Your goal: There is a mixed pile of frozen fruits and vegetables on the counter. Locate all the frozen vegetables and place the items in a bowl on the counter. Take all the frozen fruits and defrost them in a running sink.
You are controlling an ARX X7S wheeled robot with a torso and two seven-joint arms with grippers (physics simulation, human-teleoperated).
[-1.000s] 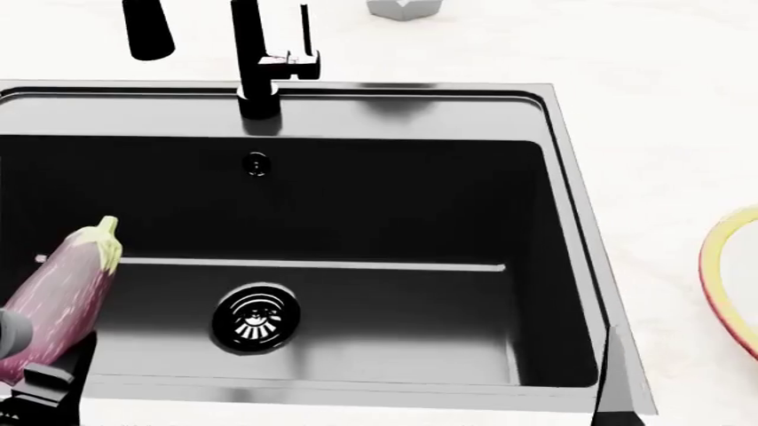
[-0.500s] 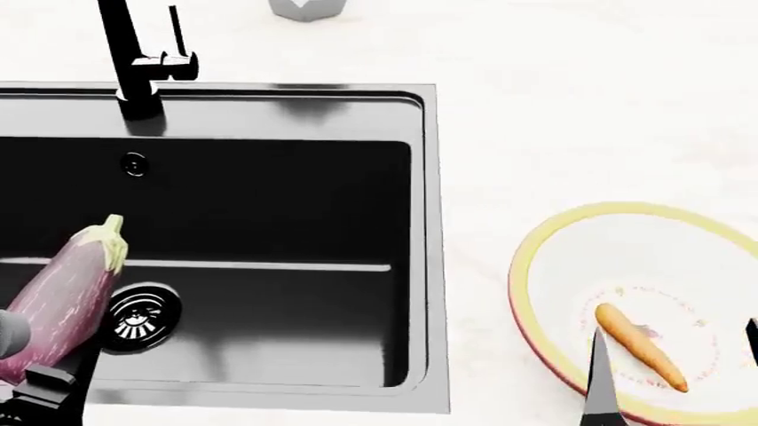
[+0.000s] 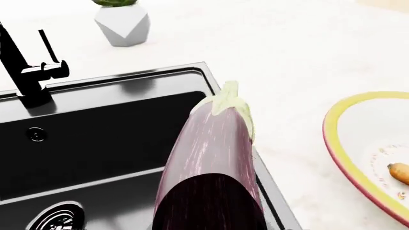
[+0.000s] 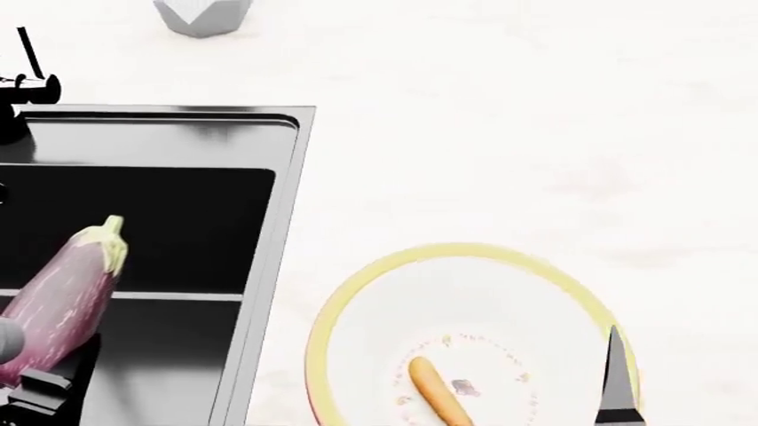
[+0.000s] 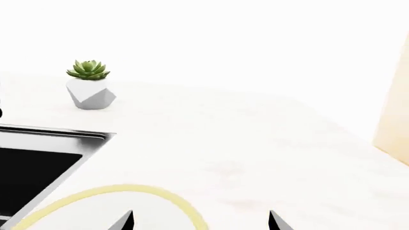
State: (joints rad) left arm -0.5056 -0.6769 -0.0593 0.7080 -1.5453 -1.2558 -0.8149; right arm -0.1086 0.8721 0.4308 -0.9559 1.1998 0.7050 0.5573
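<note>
My left gripper [image 4: 30, 373] is shut on the purple-and-white eggplant [image 4: 66, 297], held tilted over the black sink [image 4: 177, 231], its pale green cap pointing away from me. In the left wrist view the eggplant [image 3: 214, 163] fills the middle and hides the jaws. The white bowl with a yellow rim [image 4: 355, 293] stands on the white counter [image 4: 509, 133] right of the sink, with the orange carrot [image 4: 436, 390] lying inside. My right gripper [image 5: 200, 221] is open and empty above the bowl's rim [image 5: 172, 199]; one fingertip [image 4: 616, 377] shows in the head view.
The black faucet [image 3: 28, 67] stands at the sink's back rim. A grey faceted pot with a green succulent [image 5: 89, 88] sits on the counter behind the sink. A pale wooden panel [image 5: 393, 105] rises at the counter's right end.
The head view has swung right: the sink slid off to the left and the bowl with the carrot came further into view. The eggplant stays held in my left gripper.
</note>
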